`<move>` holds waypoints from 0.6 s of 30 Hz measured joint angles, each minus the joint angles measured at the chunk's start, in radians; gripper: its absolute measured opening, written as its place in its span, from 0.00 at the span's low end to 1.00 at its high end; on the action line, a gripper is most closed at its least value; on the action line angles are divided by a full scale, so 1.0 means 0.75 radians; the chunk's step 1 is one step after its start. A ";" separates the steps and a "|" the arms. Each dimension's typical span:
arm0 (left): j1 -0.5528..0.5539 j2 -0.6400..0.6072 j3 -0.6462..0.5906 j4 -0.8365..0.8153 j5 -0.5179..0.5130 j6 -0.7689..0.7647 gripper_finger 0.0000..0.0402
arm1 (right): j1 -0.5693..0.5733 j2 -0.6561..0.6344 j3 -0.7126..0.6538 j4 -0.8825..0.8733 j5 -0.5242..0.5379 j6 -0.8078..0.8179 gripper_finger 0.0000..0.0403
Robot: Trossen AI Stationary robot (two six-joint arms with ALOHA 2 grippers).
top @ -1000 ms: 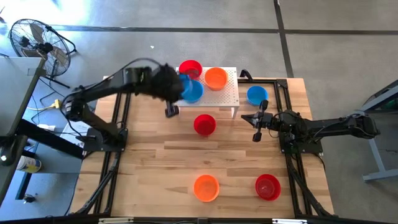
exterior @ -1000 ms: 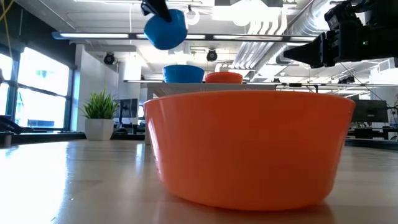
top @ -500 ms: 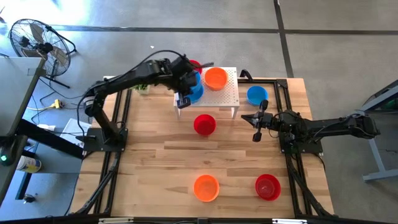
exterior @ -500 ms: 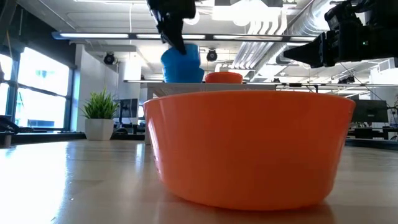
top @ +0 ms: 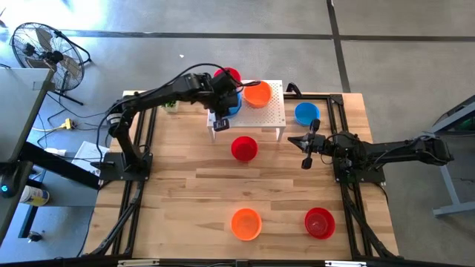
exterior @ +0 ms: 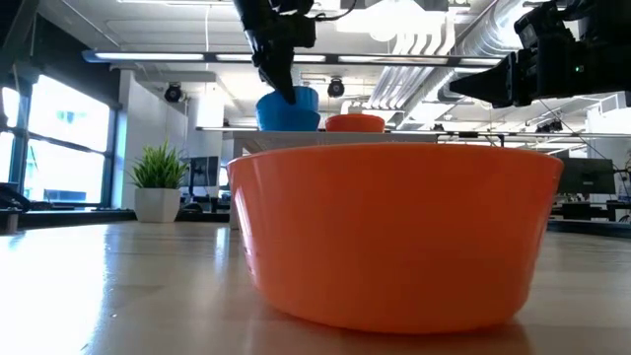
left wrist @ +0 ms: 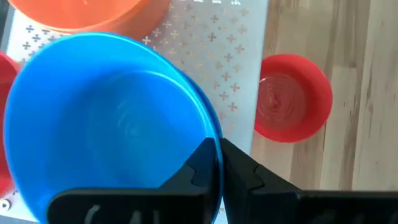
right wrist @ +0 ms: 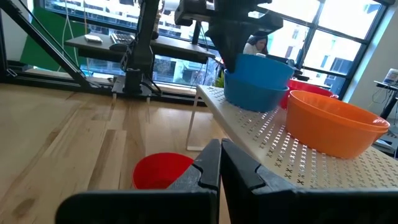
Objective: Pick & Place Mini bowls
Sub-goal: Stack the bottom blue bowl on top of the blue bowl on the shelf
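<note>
My left gripper [top: 223,111] [left wrist: 219,155] reaches over the white perforated stand [top: 273,111] and is shut on a blue mini bowl [top: 232,104] [left wrist: 106,118]. That bowl sits nested in a second blue bowl [right wrist: 254,93] on the stand, between a red bowl [top: 226,76] and an orange bowl [top: 257,94]. On the table rest a red bowl [top: 243,148], a blue bowl [top: 306,113], an orange bowl [top: 246,223] [exterior: 394,232] and another red bowl [top: 319,222]. My right gripper [top: 295,140] [right wrist: 219,163] hovers shut to the right of the middle red bowl. My left gripper pinches the upper blue bowl by its rim [left wrist: 211,134] on the side toward the table's near edge, one finger [left wrist: 202,165] inside the bowl and one [left wrist: 242,168] outside. The fingers come from above, pointing down. The bowl rests, slightly tilted, in the blue bowl beneath it.
A small green plant [exterior: 158,182] stands at the table's far left, beside the stand. A floor fan [top: 44,48] stands beyond the table's left far corner. Bare wood lies across the middle of the table [top: 185,185] between the two rows of bowls.
My left gripper has carried the blue bowl toward the table's right and far edge and down over the stand. The bowl, held high and tipped a second ago, now sits in the other blue bowl on the stand. The gripper stays shut on it.
</note>
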 joint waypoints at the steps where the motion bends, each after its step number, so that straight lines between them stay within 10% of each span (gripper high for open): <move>1: 0.000 0.000 0.000 0.005 0.000 -0.006 0.04 | 0.000 0.000 0.000 0.000 0.000 0.000 0.00; 18: -0.036 0.000 0.000 -0.070 0.029 -0.070 0.16 | 0.000 0.000 0.000 -0.001 0.000 -0.001 0.00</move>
